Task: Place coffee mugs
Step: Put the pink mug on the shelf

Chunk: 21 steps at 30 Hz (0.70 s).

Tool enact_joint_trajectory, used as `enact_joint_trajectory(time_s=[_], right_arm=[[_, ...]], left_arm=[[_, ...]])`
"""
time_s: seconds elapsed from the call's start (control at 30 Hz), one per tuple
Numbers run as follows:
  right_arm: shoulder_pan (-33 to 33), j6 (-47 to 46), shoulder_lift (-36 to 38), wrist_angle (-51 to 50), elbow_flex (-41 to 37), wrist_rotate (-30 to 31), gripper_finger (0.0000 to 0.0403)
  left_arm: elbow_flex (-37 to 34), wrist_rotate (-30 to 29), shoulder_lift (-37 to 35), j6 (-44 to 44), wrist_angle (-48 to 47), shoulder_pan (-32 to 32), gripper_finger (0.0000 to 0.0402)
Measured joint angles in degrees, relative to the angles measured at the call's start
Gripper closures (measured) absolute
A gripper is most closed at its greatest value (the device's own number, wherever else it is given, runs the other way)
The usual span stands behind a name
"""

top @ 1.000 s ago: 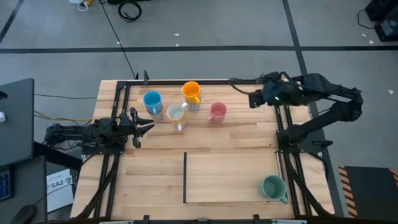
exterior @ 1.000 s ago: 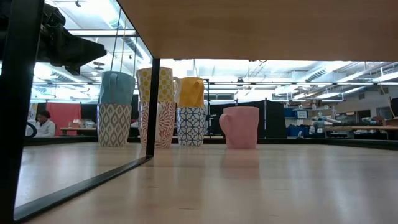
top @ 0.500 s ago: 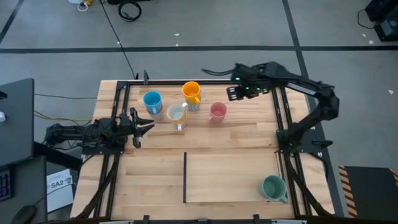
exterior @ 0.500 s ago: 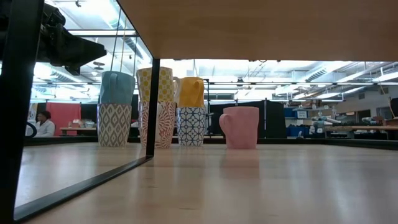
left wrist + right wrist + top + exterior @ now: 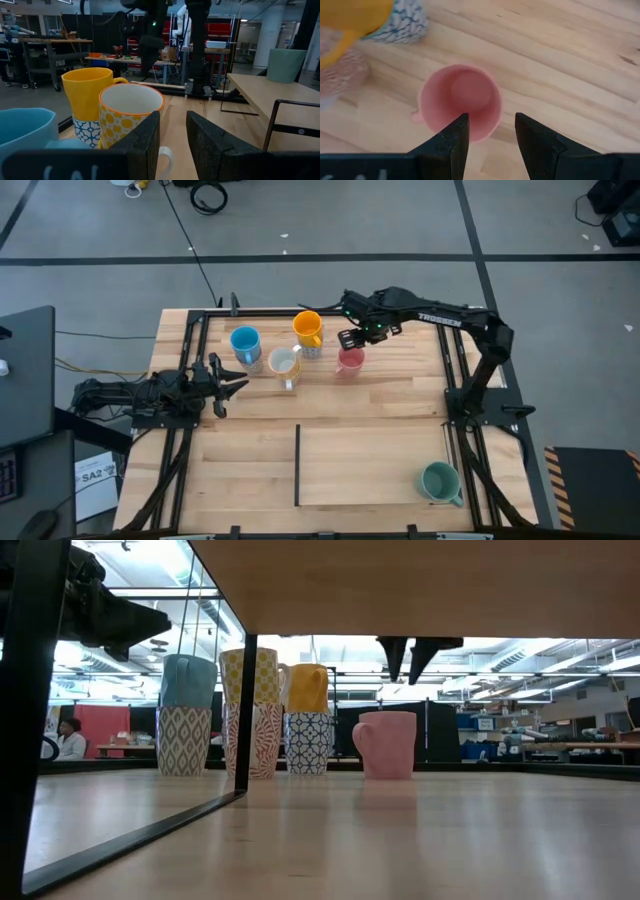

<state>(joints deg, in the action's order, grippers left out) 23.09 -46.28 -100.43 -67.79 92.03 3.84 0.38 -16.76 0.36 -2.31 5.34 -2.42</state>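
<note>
The high camera is looking straight down on the whole table [image 5: 380,450], the low one is sitting at tabletop height facing the room, the wrist cameras are peering past their fingers — all but the left wrist one sharing the pink mug [image 5: 349,360] area.

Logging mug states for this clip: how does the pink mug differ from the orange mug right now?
The pink mug stands alone on the table; the orange mug is stacked on a blue-patterned mug. So in the low view the pink sits lower, the orange higher. The right gripper hovers open above the pink mug; no gripper is over the orange, and the left gripper waits at the table's left. Both are upright and ungripped.
</note>
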Motion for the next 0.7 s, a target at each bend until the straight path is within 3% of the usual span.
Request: enact_joint_trajectory(time_s=[0.27,0.7], right_arm=[[-0.3,-0.8,-1.6,0.7,-0.6,0.7,0.0237],[0.3,-2.9,-1.7,8.9,-10.6,0.6,0.0237]], left_arm=[[0.0,0.1,0.0,0.0,-0.8,0.0,0.0299],[0.0,0.1,0.0,0.0,-1.1,0.0,0.0299]])
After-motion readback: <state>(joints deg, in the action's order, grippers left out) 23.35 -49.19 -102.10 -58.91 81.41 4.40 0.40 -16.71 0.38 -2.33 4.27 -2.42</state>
